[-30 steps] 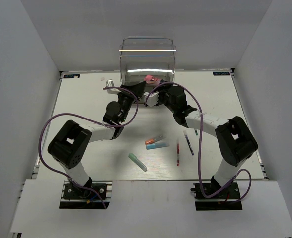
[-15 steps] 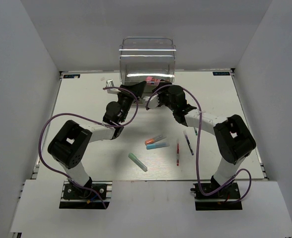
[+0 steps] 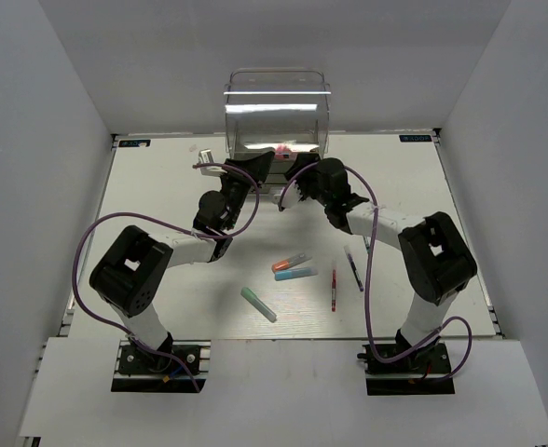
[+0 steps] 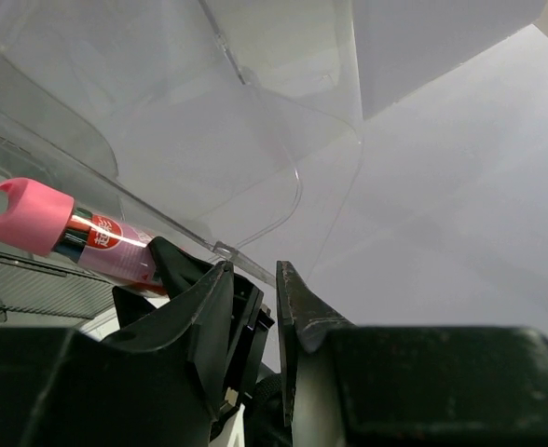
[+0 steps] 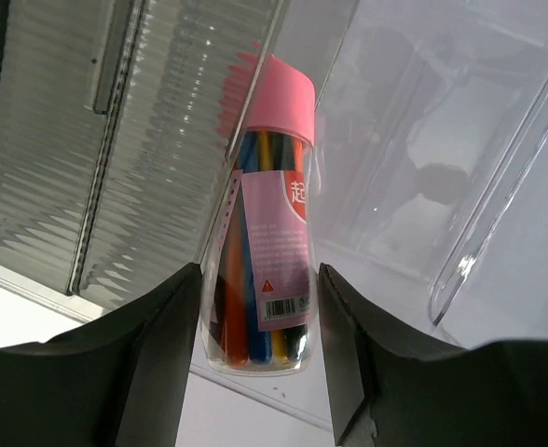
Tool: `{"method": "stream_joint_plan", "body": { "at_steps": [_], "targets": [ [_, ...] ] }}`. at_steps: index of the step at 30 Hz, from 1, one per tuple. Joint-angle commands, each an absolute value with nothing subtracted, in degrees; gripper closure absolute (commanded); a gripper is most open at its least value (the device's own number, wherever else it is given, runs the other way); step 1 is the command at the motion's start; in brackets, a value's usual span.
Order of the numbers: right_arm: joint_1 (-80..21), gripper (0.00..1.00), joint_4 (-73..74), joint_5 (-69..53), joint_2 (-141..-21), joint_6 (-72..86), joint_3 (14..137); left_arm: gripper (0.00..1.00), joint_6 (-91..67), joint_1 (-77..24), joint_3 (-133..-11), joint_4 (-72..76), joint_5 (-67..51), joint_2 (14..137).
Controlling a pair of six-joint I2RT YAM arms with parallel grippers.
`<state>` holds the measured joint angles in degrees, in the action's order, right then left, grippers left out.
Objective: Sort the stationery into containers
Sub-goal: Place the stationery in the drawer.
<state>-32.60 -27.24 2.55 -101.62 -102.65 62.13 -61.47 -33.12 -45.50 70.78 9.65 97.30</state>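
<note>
Six loose bits are lying back on the table (image 3: 162, 186): orange-capped marker (image 3: 291, 263), light blue marker (image 3: 295, 275), teal-green marker (image 3: 258, 304), red pen (image 3: 333, 291), two dark pens (image 3: 353, 270). Right now it's all about the pink-capped tube of coloured pens (image 5: 276, 223) though.

My right gripper (image 5: 258, 270) has it clamped by the bottom end, one finger each side, so that's the arm doing the work. The tube's long axis runs straight out from that grip, pink cap leading, up at the front of the organiser (image 3: 274, 102). Ribbed drawer fronts (image 5: 116, 158) are off to one side, clear top compartment (image 5: 414, 140) on the other and ahead. From above, the cap shows just at the compartment's lower front edge; can't tell if it's properly inside.

My left gripper (image 4: 252, 270) sits right beside, fingers (image 4: 297, 307) nearly together with only a slit between, up against a clear flap (image 4: 255, 168). Whether they're actually pinching it, can't tell.

My guess is the next bit is pushing along the tube's own axis, cap first, then letting go. Tilt it and the cap probably catches the wall.
</note>
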Motion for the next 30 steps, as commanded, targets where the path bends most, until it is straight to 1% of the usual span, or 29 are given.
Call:
{"method": "stream_joint_plan", "body": {
  "at_steps": [1,7,8,9,11,12,13,15,16,18,19,27,28,29,30],
  "targets": [
    [-32.1,1.00,-26.5,0.5,-102.6,-107.0,64.7,0.64,-61.3,-33.0,-47.9,73.8,10.2,96.7],
    [-31.7,1.00,-25.7,0.6,-103.4,-109.1,64.9,0.64,-61.3,-33.0,-47.9,73.8,10.2,96.7],
    [-31.6,1.00,-24.5,0.6,-103.6,-109.7,65.0,0.63,-61.3,-33.0,-47.9,73.8,10.2,96.7],
    [-31.6,1.00,-24.3,-1.5,-103.8,-110.2,65.3,0.63,-61.3,-33.0,-47.9,73.8,10.2,96.7],
    [-31.5,1.00,-23.7,-1.9,-103.9,-110.6,65.6,0.63,-61.3,-33.0,-47.9,73.8,10.2,96.7],
    [-31.6,0.98,-22.9,-2.0,-103.8,-110.7,65.8,0.63,-61.3,-33.0,-47.9,73.8,10.2,96.7],
    [-31.5,0.90,-22.4,-2.1,-104.0,-110.9,66.1,0.63,-61.3,-33.0,-47.9,73.8,10.2,96.7],
    [-31.6,0.85,-21.5,-2.1,-104.2,-111.0,66.6,0.63,-61.8,-33.0,-47.9,73.8,10.2,96.7],
    [-31.5,0.80,-21.6,-2.1,-104.3,-110.9,66.8,0.63,-61.8,-33.0,-47.9,73.8,10.2,96.7],
    [-31.5,0.76,-21.6,-2.0,-104.5,-110.9,66.8,0.63,-61.8,-33.0,-47.9,73.8,10.2,96.7],
    [-31.5,0.71,-21.7,-2.0,-104.2,-110.7,66.8,0.63,-61.8,-33.0,-47.9,73.8,10.2,96.7],
    [-31.6,0.57,-23.6,-2.4,-103.3,-109.4,64.3,0.63,-61.8,-33.0,-47.9,74.4,9.7,97.2],
    [-31.5,0.52,-23.9,-2.4,-103.3,-109.1,64.2,0.63,-61.8,-33.0,-47.9,74.4,9.7,97.2],
    [-31.6,0.41,-23.9,-2.4,-103.3,-109.2,64.3,0.63,-62.3,-33.0,-47.9,74.4,9.7,97.2],
    [-31.5,0.35,-23.9,-2.4,-103.2,-109.1,64.2,0.63,-62.3,-33.0,-47.9,74.4,9.7,97.2]
  ]
}}
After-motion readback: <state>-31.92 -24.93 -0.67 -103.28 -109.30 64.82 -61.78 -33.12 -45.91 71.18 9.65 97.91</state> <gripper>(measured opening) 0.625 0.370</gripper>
